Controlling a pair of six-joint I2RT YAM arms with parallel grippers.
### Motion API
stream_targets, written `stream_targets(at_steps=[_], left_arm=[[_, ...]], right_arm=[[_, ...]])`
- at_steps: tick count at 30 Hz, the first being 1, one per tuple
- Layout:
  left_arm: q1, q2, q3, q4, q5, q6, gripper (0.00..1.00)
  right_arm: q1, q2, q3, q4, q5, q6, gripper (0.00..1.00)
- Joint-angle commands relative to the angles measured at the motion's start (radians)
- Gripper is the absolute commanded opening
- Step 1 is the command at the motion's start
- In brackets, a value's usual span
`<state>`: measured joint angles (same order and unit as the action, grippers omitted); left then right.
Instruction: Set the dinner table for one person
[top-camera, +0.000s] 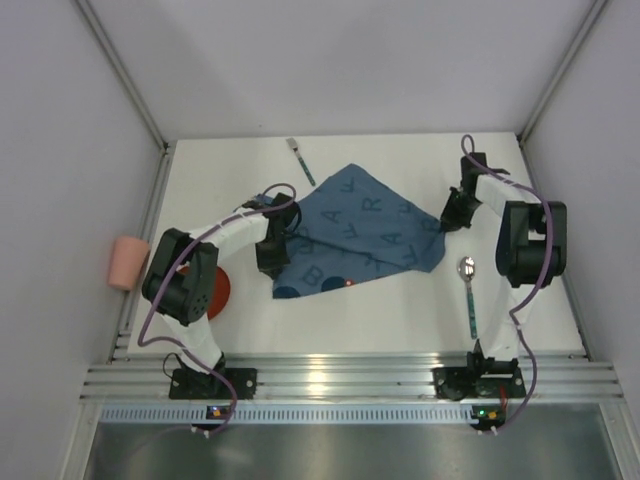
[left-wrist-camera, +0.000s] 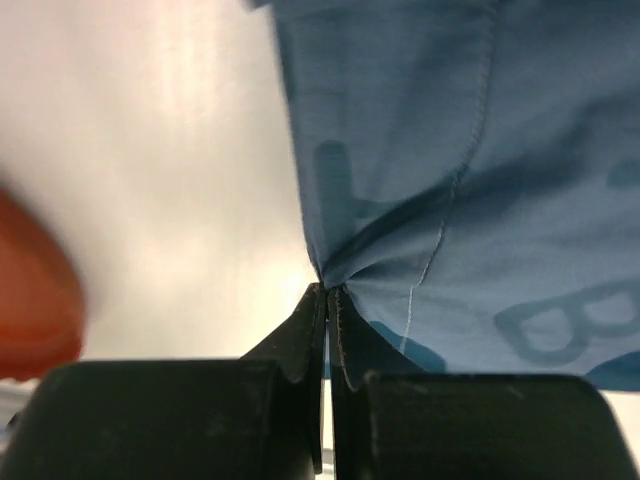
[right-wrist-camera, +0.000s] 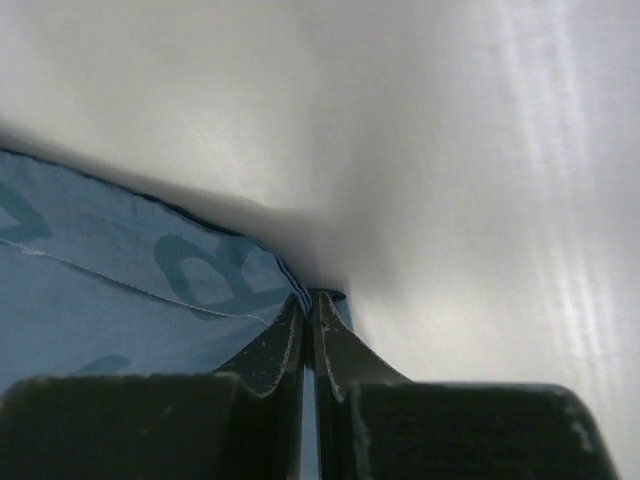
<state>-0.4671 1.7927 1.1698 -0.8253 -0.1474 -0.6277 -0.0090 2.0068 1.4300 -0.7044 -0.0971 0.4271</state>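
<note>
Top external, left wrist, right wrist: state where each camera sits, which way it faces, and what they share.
Top external: above and behind the bases, looking down on the dinner table, blue placemat and spoon; both whole arms show.
Left wrist: on the left arm, looking along the shut left jaws at the placemat's pinched edge; red blur at left.
Right wrist: on the right arm, looking along the shut right jaws at a pinched placemat corner, table beyond.
Shared: both wrist views show the lettered placemat on the white table.

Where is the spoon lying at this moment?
In the top view, the spoon lies on the right of the dinner table, between the right corner of the blue placemat and the right arm's base.
</note>
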Motion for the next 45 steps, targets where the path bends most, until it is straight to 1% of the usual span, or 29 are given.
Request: stream_targets(at_steps=[1,3,4,5,6,8,10,11,14,15,18,21,25,26,27,29,30,31,32,33,34,35,36,37,38,40,43,45], left_arm=[[0.033,-0.056,0.034,-0.199,-0.109,0.017,0.0],[0.033,-0.062,0.031,-0.23,-0.1,0.013,0.0],[0.033,-0.064,0.027,-0.239,-0.093,0.008,0.0],[0.033,-0.065,0.013,-0.242,-0.093,0.002,0.0],[0.033,-0.065,0.004,-0.253,-0.095,-0.003,0.0],[0.033,-0.067,-0.01,-0.267,-0.109,-0.019,0.0],[0.035,-0.069,-0.025,-0.306,-0.127,-0.041,0.0],[0.035,-0.078,-0.03,-0.323,-0.136,-0.071,0.0],[0.035,-0.118,-0.055,-0.359,-0.127,-0.124,0.0],[0.035,-0.131,-0.07,-0.363,-0.13,-0.133,0.0],[0.035,-0.164,-0.082,-0.37,-0.176,-0.147,0.0],[0.048,-0.156,-0.075,-0.371,-0.222,-0.132,0.0],[0.117,-0.11,-0.041,-0.35,-0.294,-0.08,0.0],[0.128,-0.101,-0.021,-0.347,-0.311,-0.057,0.0],[0.137,-0.092,-0.009,-0.339,-0.326,-0.046,0.0],[0.162,-0.053,0.034,-0.337,-0.357,-0.015,0.0],[0.168,-0.04,0.048,-0.336,-0.375,-0.006,0.0],[0.179,-0.011,0.063,-0.334,-0.386,0.002,0.0],[0.183,0.002,0.091,-0.325,-0.38,0.029,0.01],[0.185,0.013,0.105,-0.307,-0.379,0.045,0.07],[0.185,0.029,0.119,-0.299,-0.374,0.055,0.17],[0.185,0.036,0.142,-0.293,-0.368,0.069,0.48],[0.185,0.04,0.152,-0.287,-0.362,0.072,0.67],[0.185,0.046,0.162,-0.276,-0.359,0.074,0.75],[0.185,0.05,0.178,-0.276,-0.354,0.075,0.9],[0.185,0.057,0.194,-0.273,-0.366,0.074,0.98],[0.188,0.086,0.214,-0.242,-0.363,0.109,0.98],[0.191,0.125,0.263,-0.239,-0.365,0.135,0.98]], right_arm=[[-0.114,-0.003,-0.028,-0.075,0.193,0.039,0.0],[-0.156,-0.02,-0.091,-0.116,0.259,0.071,0.0],[-0.167,-0.058,-0.123,-0.116,0.275,0.096,0.0],[-0.175,-0.084,-0.19,-0.118,0.292,0.11,0.0],[-0.189,-0.141,-0.222,-0.116,0.312,0.119,0.0],[-0.194,-0.192,-0.293,-0.116,0.332,0.131,0.0],[-0.194,-0.248,-0.327,-0.119,0.335,0.137,0.0],[-0.194,-0.262,-0.354,-0.122,0.327,0.136,0.0],[-0.194,-0.295,-0.41,-0.129,0.235,0.136,0.0],[-0.189,-0.302,-0.427,-0.127,0.182,0.139,0.0],[-0.168,-0.31,-0.494,-0.071,0.102,0.119,0.0],[-0.138,-0.307,-0.526,-0.026,0.013,0.09,0.0],[-0.102,-0.31,-0.528,-0.024,-0.048,0.036,0.0],[-0.095,-0.315,-0.525,-0.026,-0.058,0.032,0.03],[-0.083,-0.322,-0.522,-0.035,-0.068,0.024,0.21],[-0.074,-0.351,-0.507,-0.058,-0.059,0.016,0.54],[-0.066,-0.362,-0.5,-0.082,-0.056,0.016,0.83],[-0.063,-0.384,-0.493,-0.096,-0.052,0.019,0.9],[-0.06,-0.396,-0.474,-0.112,-0.044,0.019,0.93],[-0.059,-0.428,-0.467,-0.136,-0.03,0.024,0.95],[-0.059,-0.448,-0.459,-0.147,-0.023,0.025,0.96],[-0.059,-0.466,-0.442,-0.158,-0.013,0.025,0.96],[-0.059,-0.488,-0.436,-0.18,0.003,0.027,0.96],[-0.059,-0.531,-0.431,-0.19,0.007,0.024,0.96],[-0.059,-0.551,-0.424,-0.199,0.01,0.024,0.96],[-0.059,-0.62,-0.424,-0.23,0.011,0.022,0.96],[-0.057,-0.724,-0.463,-0.244,-0.029,0.018,0.96],[-0.055,-0.787,-0.508,-0.257,-0.045,0.018,0.96]])
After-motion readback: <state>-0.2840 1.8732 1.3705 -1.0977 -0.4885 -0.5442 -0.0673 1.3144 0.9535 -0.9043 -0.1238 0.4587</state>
